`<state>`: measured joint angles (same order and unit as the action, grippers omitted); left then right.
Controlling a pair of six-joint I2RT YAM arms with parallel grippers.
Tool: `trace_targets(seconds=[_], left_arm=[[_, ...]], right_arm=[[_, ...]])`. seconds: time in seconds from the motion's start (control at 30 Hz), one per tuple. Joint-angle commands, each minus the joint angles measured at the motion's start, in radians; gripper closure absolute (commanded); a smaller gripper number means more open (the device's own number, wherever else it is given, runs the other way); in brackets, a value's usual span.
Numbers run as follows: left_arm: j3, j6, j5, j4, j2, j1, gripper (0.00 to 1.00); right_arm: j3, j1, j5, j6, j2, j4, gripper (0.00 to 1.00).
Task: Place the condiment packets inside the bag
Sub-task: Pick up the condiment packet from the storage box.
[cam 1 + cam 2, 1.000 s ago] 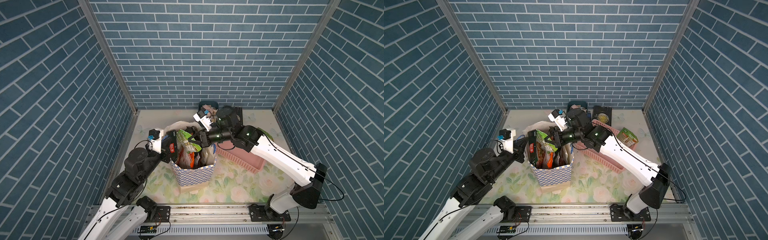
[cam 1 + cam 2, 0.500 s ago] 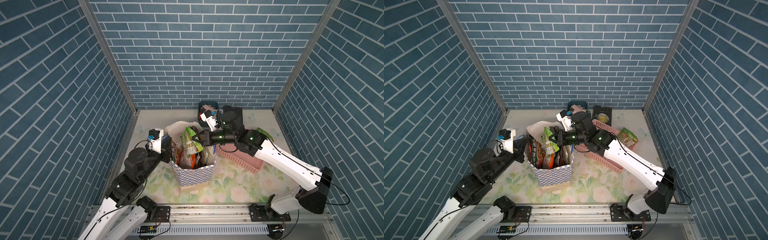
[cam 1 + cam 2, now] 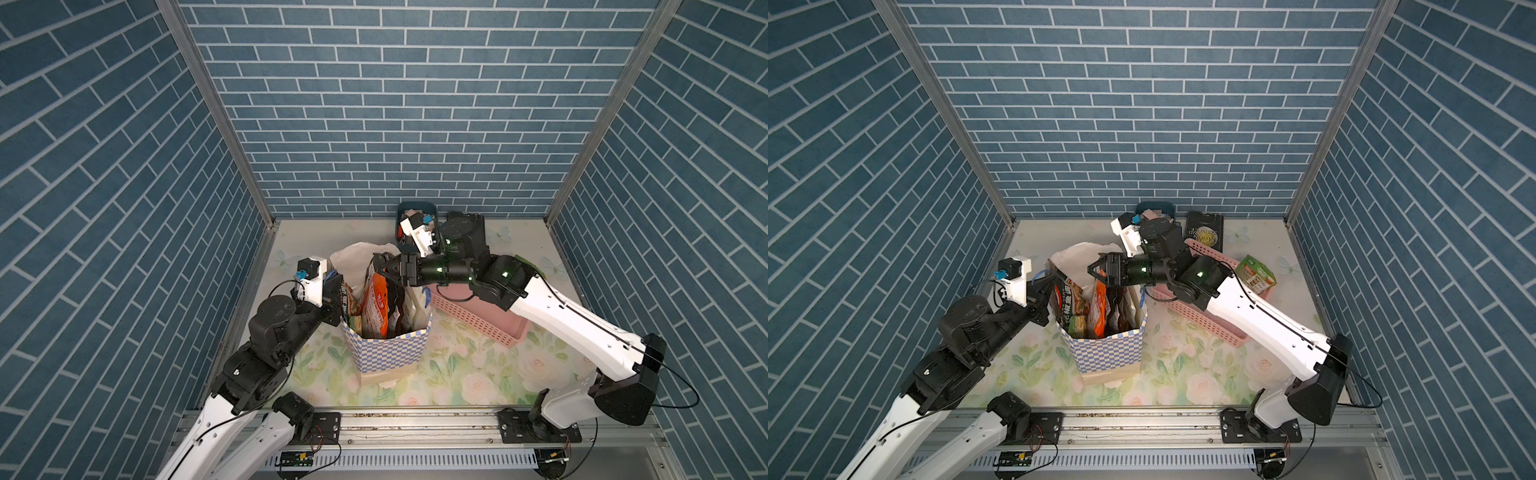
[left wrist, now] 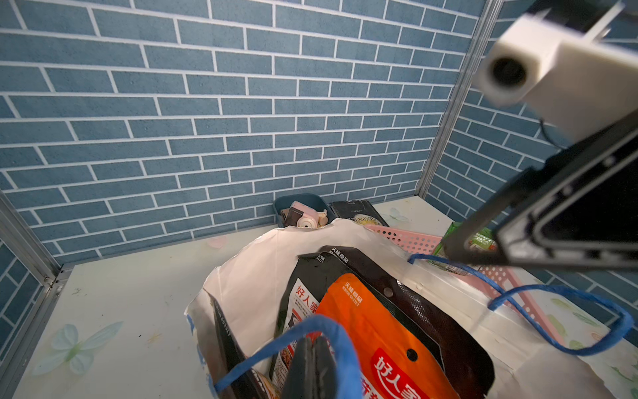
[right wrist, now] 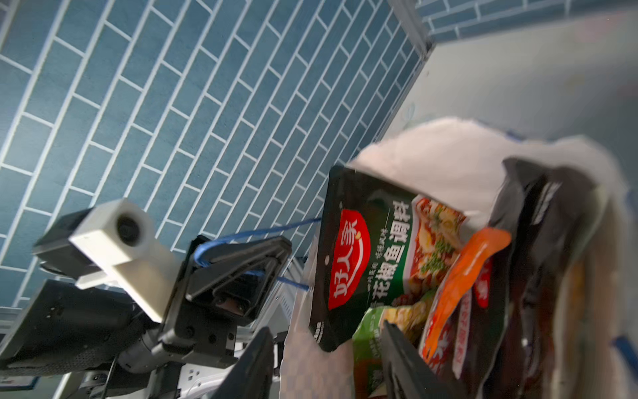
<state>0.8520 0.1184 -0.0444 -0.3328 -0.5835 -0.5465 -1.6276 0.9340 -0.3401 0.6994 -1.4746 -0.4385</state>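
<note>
Several packets (image 4: 379,328), black, orange and green, stand on end inside the bag (image 3: 386,353) near the middle of the table (image 3: 1183,386). The right gripper (image 3: 1094,270) hovers over the bag's mouth with its jaws apart and nothing between them, so a drop looks finished. The left gripper (image 4: 310,369) is clenched at the bag's left rim with the blue cord handle (image 4: 276,349) looped round it; whether it pinches paper I cannot tell. A green packet (image 3: 1255,276) lies in the pink basket (image 3: 1204,320) toward the right edge, and a black packet (image 3: 1204,235) at the back edge. Next, probably, the right arm must lift clear without snagging the rim and reach the green one.
</note>
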Motion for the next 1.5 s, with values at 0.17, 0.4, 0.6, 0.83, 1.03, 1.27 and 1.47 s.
trace_targets(seconds=[0.17, 0.4, 0.6, 0.83, 1.03, 1.27, 1.47], left_arm=[[0.03, 0.006, -0.001, 0.089, 0.016, 0.005, 1.0], [0.021, 0.015, 0.009, 0.098, 0.015, 0.005, 1.0], [0.022, 0.011, 0.006, 0.092, 0.015, 0.005, 1.0], [0.023, 0.005, -0.008, 0.081, 0.019, 0.006, 1.0], [0.021, 0.003, -0.015, 0.077, 0.022, 0.006, 1.0], [0.016, 0.003, -0.016, 0.084, 0.021, 0.005, 1.0], [0.017, 0.003, -0.015, 0.088, 0.018, 0.006, 1.0]], right_arm=[[0.156, -0.528, 0.277, -0.339, 0.159, -0.329, 0.37], [0.376, -0.868, 0.396, -0.572, 0.181, -0.231, 0.22], [0.441, -0.95, 0.459, -0.723, 0.052, -0.141, 0.08], [0.435, -0.982, 0.401, -0.821, -0.052, -0.075, 0.1], [0.391, -0.986, 0.318, -0.831, -0.123, -0.119, 0.17], [0.428, -0.985, 0.201, -0.834, -0.09, -0.111, 0.32], [0.484, -0.985, 0.213, -0.816, -0.077, -0.053, 0.47]])
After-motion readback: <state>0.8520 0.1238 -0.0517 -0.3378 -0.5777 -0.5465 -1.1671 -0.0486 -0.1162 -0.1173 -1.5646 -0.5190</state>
